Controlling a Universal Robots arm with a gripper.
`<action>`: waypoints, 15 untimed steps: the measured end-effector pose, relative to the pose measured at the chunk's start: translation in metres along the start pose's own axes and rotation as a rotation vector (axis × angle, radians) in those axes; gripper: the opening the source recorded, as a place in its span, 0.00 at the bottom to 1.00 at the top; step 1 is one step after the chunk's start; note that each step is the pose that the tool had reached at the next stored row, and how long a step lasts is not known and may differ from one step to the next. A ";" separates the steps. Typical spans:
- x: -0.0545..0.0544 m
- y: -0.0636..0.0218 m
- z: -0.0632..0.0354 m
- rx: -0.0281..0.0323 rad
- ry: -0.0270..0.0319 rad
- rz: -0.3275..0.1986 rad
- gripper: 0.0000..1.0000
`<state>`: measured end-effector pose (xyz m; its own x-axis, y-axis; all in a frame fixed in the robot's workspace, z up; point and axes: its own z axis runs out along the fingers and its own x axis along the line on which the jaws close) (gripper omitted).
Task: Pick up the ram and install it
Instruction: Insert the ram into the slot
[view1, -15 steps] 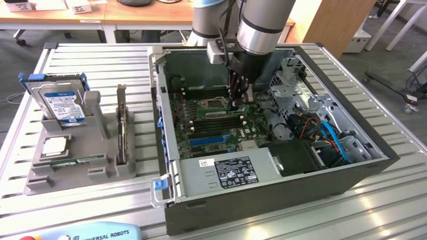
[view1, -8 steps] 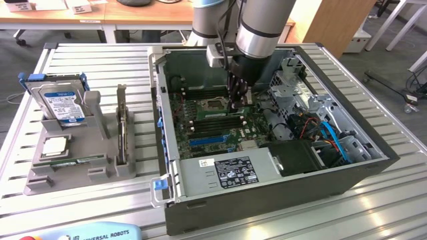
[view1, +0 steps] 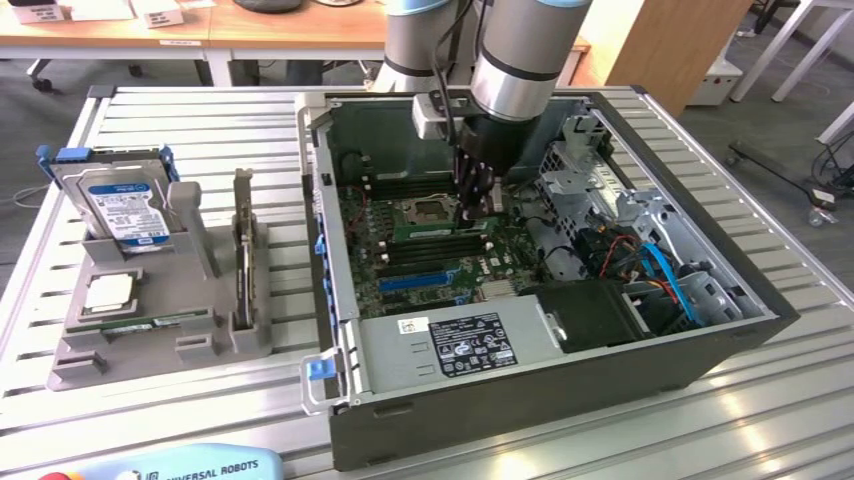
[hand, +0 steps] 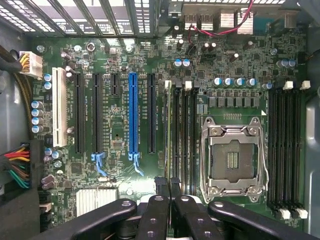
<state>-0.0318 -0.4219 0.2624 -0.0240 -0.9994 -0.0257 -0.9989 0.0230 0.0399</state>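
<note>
The arm (view1: 514, 50) ran off the exterior view's top edge, and it and the gripper (view1: 481, 200) hid the stretch of motherboard (view1: 427, 250) behind them, so where the jaws' tips reached among the memory slots could not be made out. In the wrist view the gripper's black linkage (hand: 165, 220) was cut off by the picture's edge, and whether the closed jaws held anything could not be told. The print on the power supply's label (view1: 461, 345) was too small to read.

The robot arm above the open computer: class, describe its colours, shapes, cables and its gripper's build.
The arm is made of thick silver-grey cylinders with a dark band and pale blue joint caps. A black cable runs down it past a small light-grey box. The gripper is black, built of rounded link bars with round pivot pins.
</note>
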 end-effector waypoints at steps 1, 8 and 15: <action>0.000 0.0000 0.0000 -0.0001 0.0001 0.000 0.11; 0.000 -0.0006 0.0010 0.0000 0.0000 -0.001 0.11; 0.000 -0.0009 0.0065 0.0000 0.0000 -0.001 0.11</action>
<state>-0.0311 -0.4219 0.2559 -0.0230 -0.9994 -0.0258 -0.9990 0.0219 0.0398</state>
